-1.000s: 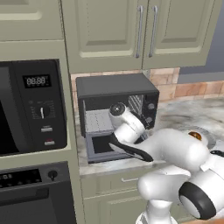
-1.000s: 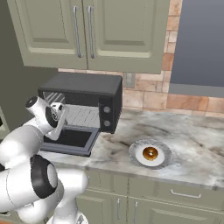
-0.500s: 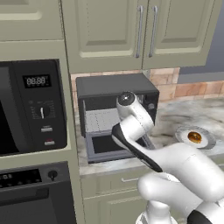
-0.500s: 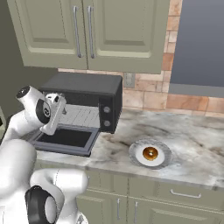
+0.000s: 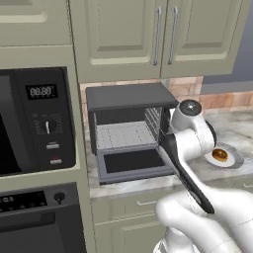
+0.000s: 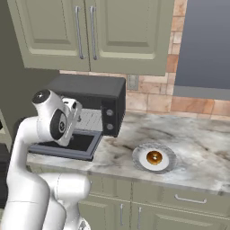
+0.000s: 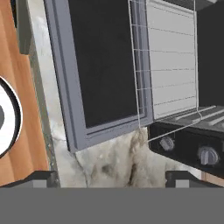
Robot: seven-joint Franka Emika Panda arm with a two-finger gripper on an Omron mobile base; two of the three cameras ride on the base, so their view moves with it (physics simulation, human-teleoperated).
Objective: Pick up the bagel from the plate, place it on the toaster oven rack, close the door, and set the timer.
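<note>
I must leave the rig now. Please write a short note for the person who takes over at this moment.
Gripper: open, holding nothing, above the counter in front of the toaster oven.
Door: folded down flat. Rack: bare, inside the cavity.
Bagel: on the plate, on the counter to the right of the oven.
Done: door is open.
Left: pick up the bagel, put it on the rack, close the door, set the timer.

The built-in microwave (image 5: 37, 123) carries a small lit digital display (image 5: 41, 91) at the top of its control panel; it seems to read 08:88, though the digits are too blurred to be sure. No other lettering is legible.
</note>
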